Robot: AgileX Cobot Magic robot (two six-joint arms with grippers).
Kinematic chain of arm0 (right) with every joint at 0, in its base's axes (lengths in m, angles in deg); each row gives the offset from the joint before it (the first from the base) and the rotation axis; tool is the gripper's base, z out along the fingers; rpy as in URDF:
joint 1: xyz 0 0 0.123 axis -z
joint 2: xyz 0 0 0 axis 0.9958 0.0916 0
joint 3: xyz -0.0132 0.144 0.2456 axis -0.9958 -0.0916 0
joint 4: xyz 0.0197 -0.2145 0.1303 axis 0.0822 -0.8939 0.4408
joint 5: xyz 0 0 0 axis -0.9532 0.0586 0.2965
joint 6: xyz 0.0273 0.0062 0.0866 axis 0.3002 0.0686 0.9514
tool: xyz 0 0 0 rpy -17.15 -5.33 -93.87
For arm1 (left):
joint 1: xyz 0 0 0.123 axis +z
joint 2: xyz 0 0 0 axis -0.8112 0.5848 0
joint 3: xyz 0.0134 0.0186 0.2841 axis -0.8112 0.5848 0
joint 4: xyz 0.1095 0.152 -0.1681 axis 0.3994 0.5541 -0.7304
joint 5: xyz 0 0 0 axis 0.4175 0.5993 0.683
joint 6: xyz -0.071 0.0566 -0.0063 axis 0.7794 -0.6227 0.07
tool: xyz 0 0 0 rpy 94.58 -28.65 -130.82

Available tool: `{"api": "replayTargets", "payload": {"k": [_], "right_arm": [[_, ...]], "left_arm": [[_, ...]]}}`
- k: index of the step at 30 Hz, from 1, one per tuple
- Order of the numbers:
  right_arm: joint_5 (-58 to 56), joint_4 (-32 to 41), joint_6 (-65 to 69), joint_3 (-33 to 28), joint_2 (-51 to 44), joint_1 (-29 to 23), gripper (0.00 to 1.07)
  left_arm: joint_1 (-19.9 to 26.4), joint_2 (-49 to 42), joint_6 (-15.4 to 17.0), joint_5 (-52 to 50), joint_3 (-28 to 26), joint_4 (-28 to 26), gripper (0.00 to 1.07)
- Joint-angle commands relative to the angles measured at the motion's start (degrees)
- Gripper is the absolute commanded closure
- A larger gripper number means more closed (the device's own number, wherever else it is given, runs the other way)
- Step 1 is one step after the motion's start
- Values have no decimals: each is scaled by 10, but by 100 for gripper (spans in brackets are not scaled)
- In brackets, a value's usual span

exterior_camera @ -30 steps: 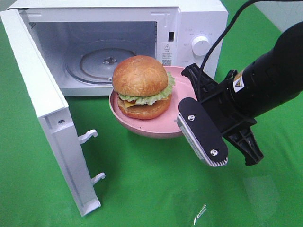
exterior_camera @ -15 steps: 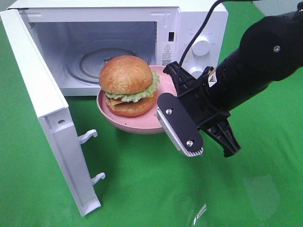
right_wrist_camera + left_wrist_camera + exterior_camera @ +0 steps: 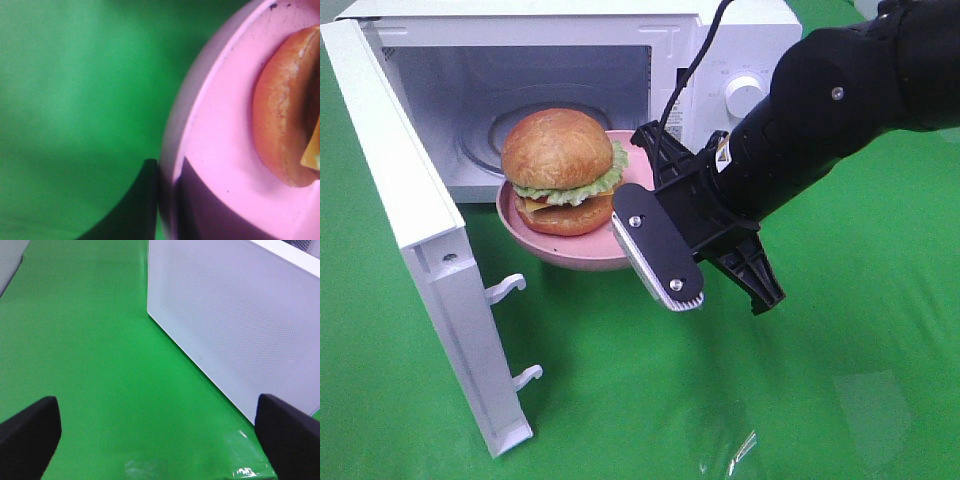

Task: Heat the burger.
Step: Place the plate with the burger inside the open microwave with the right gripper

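The burger (image 3: 560, 160), with golden-brown buns, lettuce, cheese and tomato, sits on a shallow pink plate (image 3: 535, 238). My right gripper (image 3: 638, 192) is shut on the plate's right rim and holds it in the air just in front of the open microwave (image 3: 730, 40). In the right wrist view the gripper (image 3: 169, 200) pinches the plate rim (image 3: 220, 125), with the burger's bottom bun (image 3: 280, 125) beside it. My left gripper (image 3: 160, 440) is open and empty over the green cloth. It does not show in the exterior high view.
The microwave door (image 3: 410, 220) stands swung open at the left, its latch hooks facing the plate. The glass turntable (image 3: 490, 135) lies inside the cavity. A white microwave panel (image 3: 235, 325) is ahead of the left gripper. Green cloth (image 3: 650, 400) covers the table.
My right gripper has carried the plate and burger to the left and toward the microwave opening. The arm has come further over the table.
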Motion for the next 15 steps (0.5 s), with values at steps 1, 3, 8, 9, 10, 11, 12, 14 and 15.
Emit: {"api": "replayTargets", "payload": {"k": [1, 3, 8, 9, 10, 11, 12, 14, 15], "right_arm": [[36, 6, 13, 30, 7, 0, 107], [37, 7, 13, 37, 13, 0, 107], [41, 6, 13, 50, 22, 0, 107], [41, 6, 13, 50, 22, 0, 107], [41, 6, 14, 55, 26, 0, 107], [41, 6, 14, 55, 26, 0, 107], [40, 6, 18, 63, 34, 0, 107], [41, 6, 26, 72, 43, 0, 107], [40, 6, 30, 75, 48, 0, 107]], "left_arm": [[-2, -8, 3, -6, 1, -2, 9], [-2, -8, 3, -6, 1, -2, 9], [-2, -8, 3, -6, 1, -2, 9], [-2, -8, 3, -6, 1, -2, 9], [-2, -8, 3, -6, 1, -2, 9], [-2, -8, 3, -6, 1, -2, 9], [-2, -8, 3, -6, 1, -2, 9], [-2, -8, 3, -6, 1, -2, 9], [-2, -8, 3, -6, 1, -2, 9]]}}
